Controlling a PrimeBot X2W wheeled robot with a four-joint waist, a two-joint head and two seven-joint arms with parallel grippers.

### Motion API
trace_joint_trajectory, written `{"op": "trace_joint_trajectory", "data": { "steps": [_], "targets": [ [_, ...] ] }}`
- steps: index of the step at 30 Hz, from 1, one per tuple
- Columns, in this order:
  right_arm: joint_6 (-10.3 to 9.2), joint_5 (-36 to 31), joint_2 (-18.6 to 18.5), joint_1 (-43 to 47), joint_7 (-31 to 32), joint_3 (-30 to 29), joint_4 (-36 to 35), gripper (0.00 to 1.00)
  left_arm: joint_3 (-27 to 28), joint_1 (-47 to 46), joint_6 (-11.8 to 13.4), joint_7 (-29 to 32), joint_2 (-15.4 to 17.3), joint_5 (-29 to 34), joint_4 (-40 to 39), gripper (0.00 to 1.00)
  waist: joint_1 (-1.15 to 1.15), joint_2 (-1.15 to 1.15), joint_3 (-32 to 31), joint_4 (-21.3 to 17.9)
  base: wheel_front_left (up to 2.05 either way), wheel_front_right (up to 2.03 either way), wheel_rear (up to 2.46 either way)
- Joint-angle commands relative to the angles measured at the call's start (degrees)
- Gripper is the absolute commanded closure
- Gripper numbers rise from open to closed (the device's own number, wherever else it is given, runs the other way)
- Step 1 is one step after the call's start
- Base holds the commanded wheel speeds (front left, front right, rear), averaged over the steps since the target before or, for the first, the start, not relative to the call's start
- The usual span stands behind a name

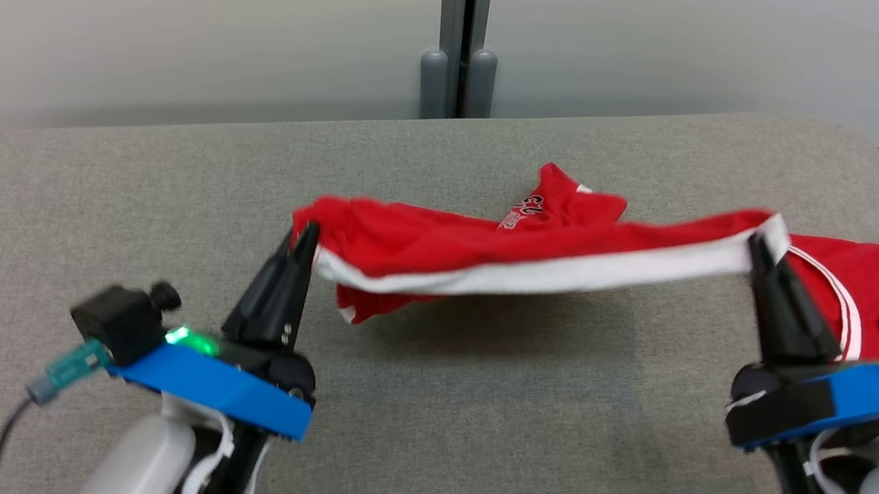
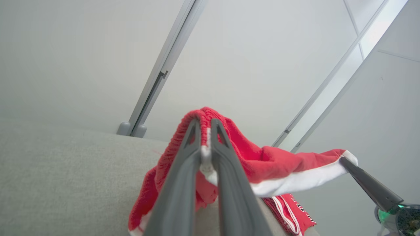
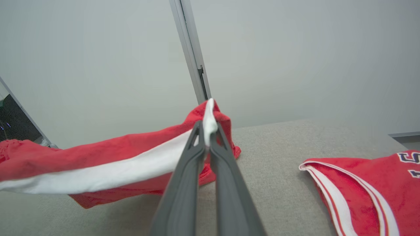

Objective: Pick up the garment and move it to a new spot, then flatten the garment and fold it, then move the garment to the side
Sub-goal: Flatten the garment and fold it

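A red garment (image 1: 479,246) with a white stripe hangs stretched between my two grippers above the grey table (image 1: 472,425). My left gripper (image 1: 305,237) is shut on its left end, and my left wrist view shows the fabric pinched between the fingers (image 2: 205,131). At the right end my right gripper (image 1: 758,247) is shut on the white-striped edge, clamped at the tips (image 3: 207,129). The garment's (image 3: 98,164) middle sags slightly, and its far part rests on the table.
A second red garment (image 1: 874,281) with white trim and lettering lies on the table at the right, seen near my right gripper (image 3: 367,186). A grey post (image 1: 461,42) stands behind the table's far edge against a pale wall.
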Motion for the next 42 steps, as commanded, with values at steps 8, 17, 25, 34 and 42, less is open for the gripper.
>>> {"op": "trace_joint_trajectory", "data": {
  "steps": [8, 17, 25, 34, 42],
  "targets": [
    [0.03, -1.8, -2.2, -7.8, 6.0, -1.6, -13.5, 1.00, 4.1, -9.0, 1.6, 9.2, 2.5, -6.9, -12.0, 1.00, 0.00, 0.00, -1.0, -0.3, 0.00, 0.00, 0.00],
    [0.03, 0.7, -4.8, -22.6, 7.4, 1.8, -6.0, 1.00, 8.8, -19.5, 7.9, 17.2, 4.7, -10.8, -14.4, 1.00, 0.00, 0.00, 6.1, -2.1, 0.00, 0.00, 0.00],
    [0.02, 0.6, -6.9, -49.1, -2.0, 8.2, 12.5, 1.00, 13.4, -38.8, 9.8, 17.0, 8.7, -6.2, -6.3, 1.00, 0.00, 0.00, 18.5, -4.2, 0.00, 0.00, 0.00],
    [-0.04, -1.5, -6.1, -65.4, -17.0, 6.7, 27.7, 1.00, 15.0, -53.3, 5.1, 6.5, 8.2, -1.3, 4.7, 1.00, 0.00, 0.00, 24.4, -5.1, 0.00, 0.00, 0.00],
    [-0.04, 3.9, -4.9, -50.6, -14.0, 8.9, 37.9, 1.00, 11.6, -39.0, 0.1, -2.4, 4.4, -2.3, 13.2, 1.00, 0.00, 0.00, 23.7, -5.5, 0.00, 0.00, 0.00]
  ]
}}
